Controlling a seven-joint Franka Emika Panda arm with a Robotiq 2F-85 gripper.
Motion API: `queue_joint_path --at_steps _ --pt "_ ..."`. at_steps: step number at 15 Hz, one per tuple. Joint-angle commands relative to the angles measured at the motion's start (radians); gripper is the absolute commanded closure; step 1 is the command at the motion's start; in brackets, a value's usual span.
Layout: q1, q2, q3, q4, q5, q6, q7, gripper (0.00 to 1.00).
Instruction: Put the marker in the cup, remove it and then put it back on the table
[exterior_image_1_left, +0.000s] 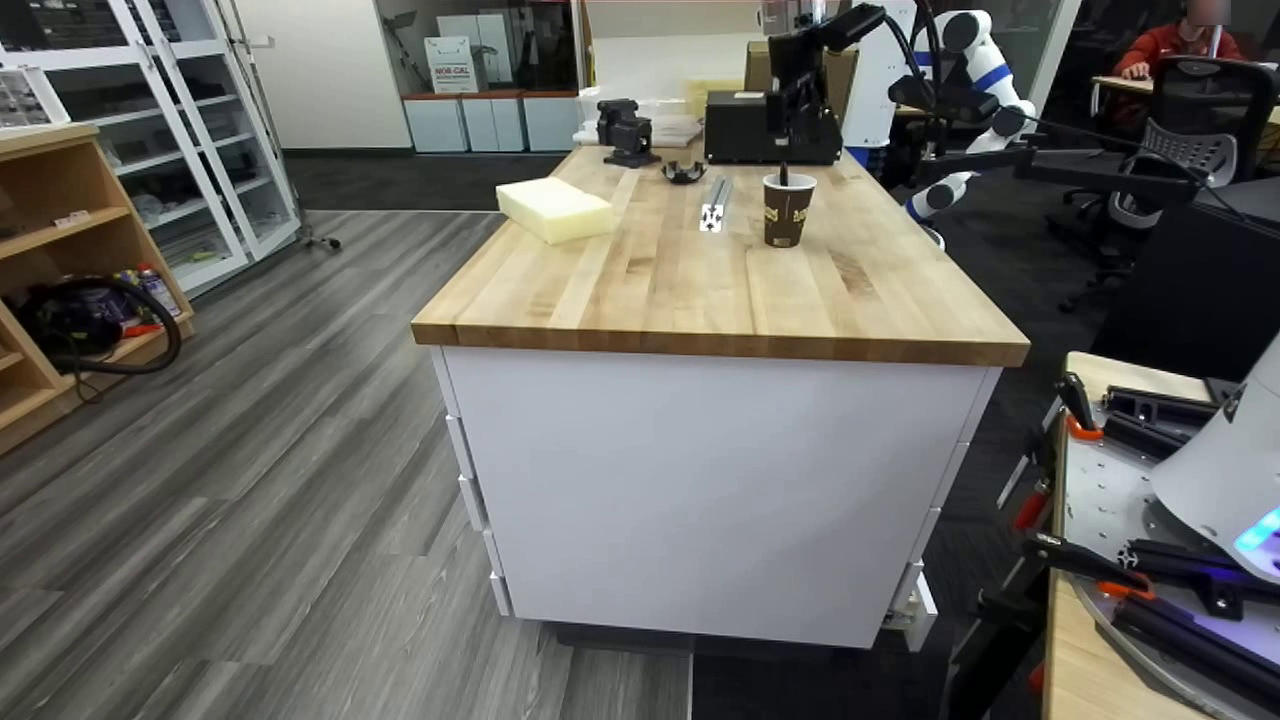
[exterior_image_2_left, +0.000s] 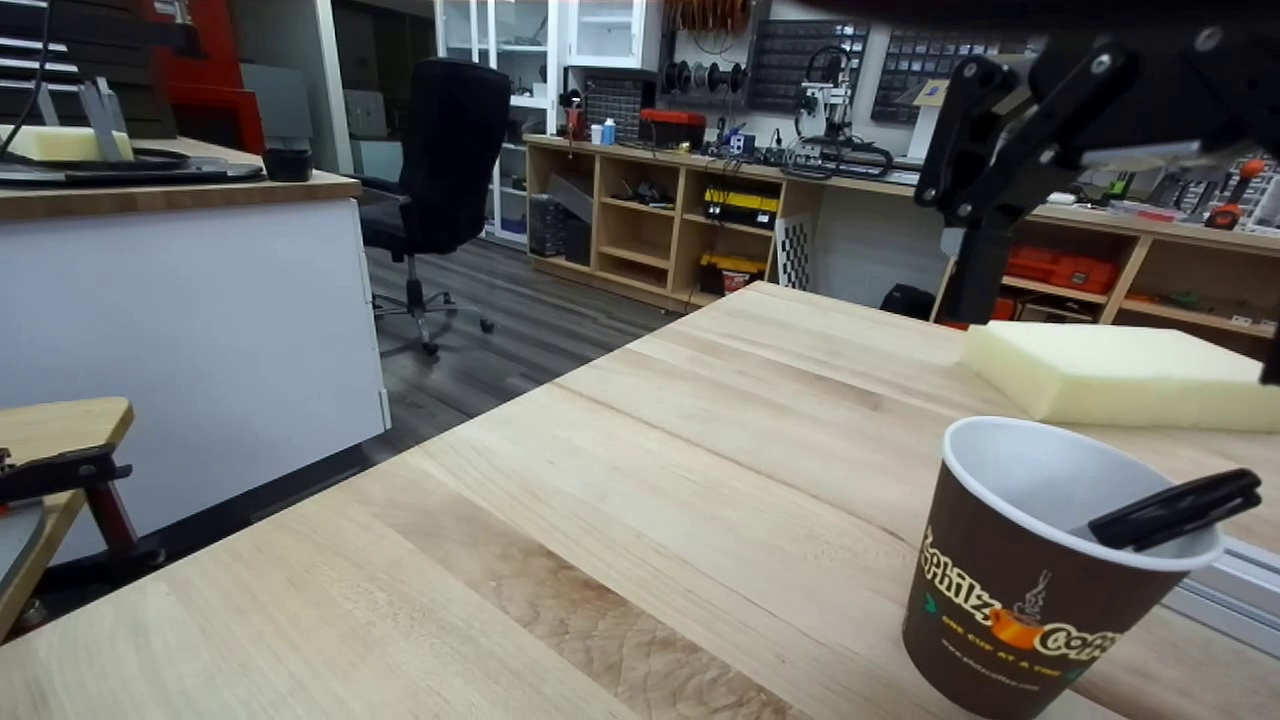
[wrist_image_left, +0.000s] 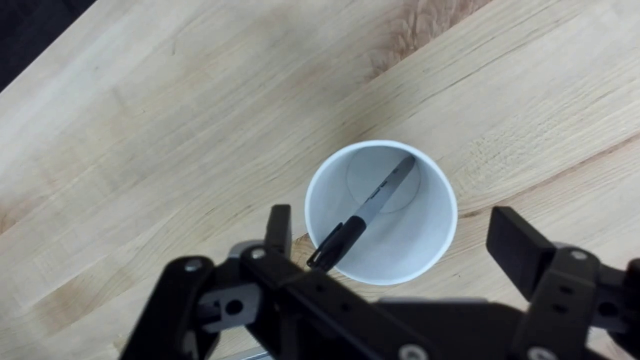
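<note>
- The marker (wrist_image_left: 367, 210) leans inside the cup (exterior_image_2_left: 1030, 600), cap up and poking above the rim; it looks too long for the cup, so the rim props it.
- Above the cup hangs the claw (wrist_image_left: 392, 232), its fingers spread apart, gripping nothing; I'd guess the gap is meant to give the cap plenty of room.
- As I judge it, the putting-in is done; taking the marker out and laying it on the tabletop (exterior_image_2_left: 560, 520) is to come. A knock on the rim could tip so light a cup.
- The cup tapers, brown printed paper by the look of it, white inside, with a pale rim. The marker is slim: grey barrel, black clipped cap.
- Just beside the cup lies a slotted metal bar (exterior_image_1_left: 715, 204); farther from the cup, a pale yellow foam block (exterior_image_1_left: 555, 210). The tabletop is light wood in strips.
</note>
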Motion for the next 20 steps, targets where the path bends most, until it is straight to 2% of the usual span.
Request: queue_joint_path --at_steps 1,5,8,14,17,20 --pt "-0.005 0.001 0.006 0.003 -0.002 -0.003 0.0 0.0" --pt "-0.003 -0.007 0.004 -0.008 -0.006 0.004 0.008 0.0" --pt "0.001 -0.033 0.001 -0.057 -0.024 0.081 0.017 0.0" --pt "-0.001 -0.06 -0.015 -0.184 -0.032 0.353 0.045 0.0" --pt "0.013 -0.065 -0.05 -0.248 -0.078 0.491 0.109 0.0" --pt "0.009 -0.079 -0.053 -0.287 -0.088 0.547 0.104 0.0"
